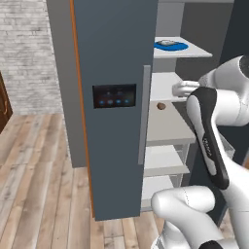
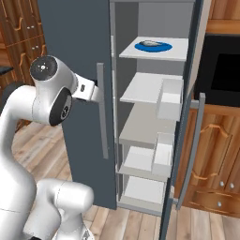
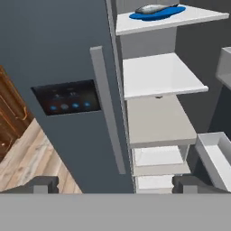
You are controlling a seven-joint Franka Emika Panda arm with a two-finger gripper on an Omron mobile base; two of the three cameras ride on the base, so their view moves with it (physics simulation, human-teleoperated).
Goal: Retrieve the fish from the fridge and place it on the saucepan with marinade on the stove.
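The fridge (image 1: 114,58) stands with its right door swung open and its left door shut; in the left base view the shut door fills the centre of the frame, with a black panel (image 1: 115,96) of blue lights at mid-height and a long grey handle (image 1: 144,114) along its right edge. Inside, white shelves (image 2: 152,86) step down the middle of the right base view, and white bins (image 2: 169,98) hang on the inner side of the open door (image 2: 187,117) at the right. The fish (image 2: 151,44) lies on a blue plate (image 2: 153,47) on the top shelf, at the upper centre of the right base view and the upper right of the left base view; in the hand view the fish (image 3: 151,8) sits at the top edge, right of centre. A small brown round thing (image 1: 161,105) rests on a lower shelf just right of the handle in the left base view. The arm (image 1: 211,131) rises at the right of that frame and its hand reaches toward the shelves. In the hand view the gripper (image 3: 115,184) shows at the bottom with its two dark tips spread wide apart, holding nothing, aimed at the edge of the shut door and the open shelves beside it. Wood-plank floor (image 1: 39,165) runs across the lower left of the left base view.
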